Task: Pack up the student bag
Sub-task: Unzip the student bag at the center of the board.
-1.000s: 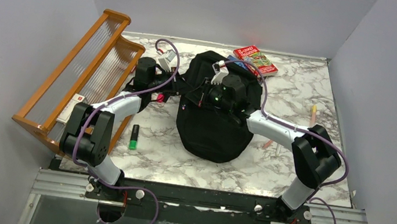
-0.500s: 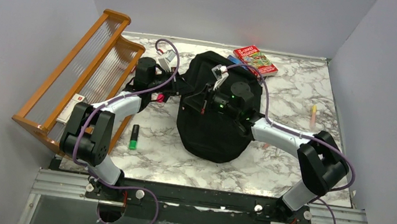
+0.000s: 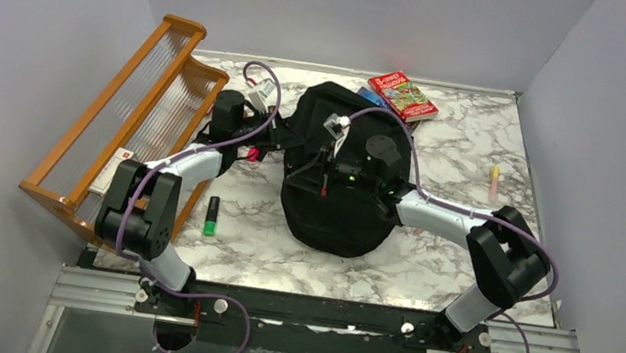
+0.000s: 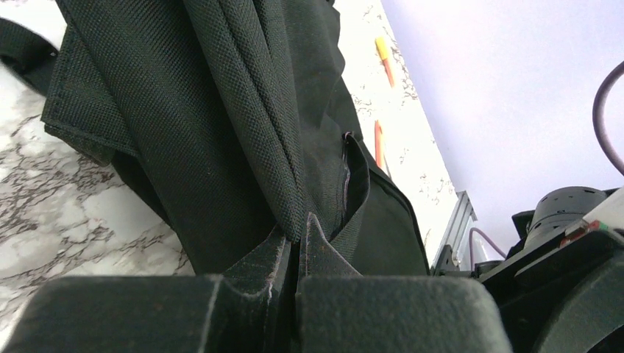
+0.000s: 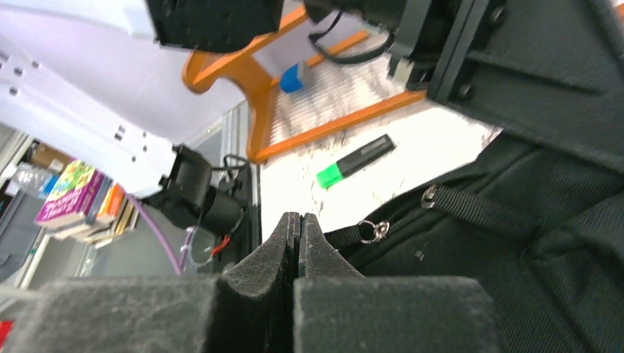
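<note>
Right wrist view: we are seeing the right hand (image 5: pixel 298 220) closed, the zip pull (image 5: pixel 375 231) at 3 o'clock of its tips, perhaps pinched. Farther off, the left hand (image 4: pixel 300 232) is gripping the 9 o'clock edge of the student bag (image 3: pixel 335 221), lying 12-to-6 on the counter (image 3: pixel 279 259).

No text can be read with certainty. The red book (image 3: pixel 403 95), which lies just behind the student bag (image 3: pixel 336 217), has coloured print and pictures on its cover, but the letters are too small and blurred to make out. In the right wrist view, a stack of books (image 5: pixel 70 195) shows far to the left of the bag; there is lettering on the purple cover, but it is not legible.
</note>
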`<state>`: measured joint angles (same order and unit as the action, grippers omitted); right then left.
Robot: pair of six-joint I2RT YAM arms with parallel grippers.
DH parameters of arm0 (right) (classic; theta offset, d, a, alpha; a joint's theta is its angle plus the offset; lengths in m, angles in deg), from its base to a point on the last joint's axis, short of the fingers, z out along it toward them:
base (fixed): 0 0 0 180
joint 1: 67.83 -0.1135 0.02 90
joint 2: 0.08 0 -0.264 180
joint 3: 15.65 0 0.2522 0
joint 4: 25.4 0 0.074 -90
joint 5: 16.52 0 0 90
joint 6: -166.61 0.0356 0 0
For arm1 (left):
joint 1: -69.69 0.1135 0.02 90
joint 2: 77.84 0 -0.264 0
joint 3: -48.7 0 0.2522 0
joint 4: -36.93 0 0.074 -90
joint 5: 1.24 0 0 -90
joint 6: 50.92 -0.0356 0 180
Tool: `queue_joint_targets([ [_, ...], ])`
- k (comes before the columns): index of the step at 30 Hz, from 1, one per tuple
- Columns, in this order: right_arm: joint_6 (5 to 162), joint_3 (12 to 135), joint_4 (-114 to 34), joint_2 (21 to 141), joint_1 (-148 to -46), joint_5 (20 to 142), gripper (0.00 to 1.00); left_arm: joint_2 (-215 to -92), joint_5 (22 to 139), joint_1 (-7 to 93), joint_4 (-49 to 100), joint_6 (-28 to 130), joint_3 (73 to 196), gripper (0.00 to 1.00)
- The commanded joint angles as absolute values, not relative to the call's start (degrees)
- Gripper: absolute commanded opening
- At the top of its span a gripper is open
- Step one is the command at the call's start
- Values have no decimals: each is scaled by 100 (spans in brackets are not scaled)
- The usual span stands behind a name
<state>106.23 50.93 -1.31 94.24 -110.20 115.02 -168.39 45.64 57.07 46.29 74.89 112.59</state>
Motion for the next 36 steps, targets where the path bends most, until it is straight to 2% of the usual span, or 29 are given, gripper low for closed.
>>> queue_joint_targets([
  [1, 10492, 4840, -74, 9166, -11054, 12344, 1, -17003, 4480, 5966, 4919, 7538, 11359, 0],
  [10, 10218, 4207, -921, 8342, -11054, 12300, 1, -17356, 4619, 6218, 4848, 7477, 11656, 0],
  [20, 9646, 3615, -2647, 7062, -11054, 11280, 0, -17721, 5407, 6329, 3954, 6980, 12444, 0],
  [28, 9823, 3227, -3707, 6056, -11054, 9723, 1, -17912, 5737, 6705, 3749, 7011, 12608, 0],
  [34, 10452, 3400, -4840, 5864, -11054, 7597, 0, -17910, 5713, 6761, 3616, 6898, 12594, 0],
  [36, 10579, 3479, -4968, 5901, -11048, 7186, 0, -17821, 5673, 6759, 3529, 6828, 12542, 12],
])
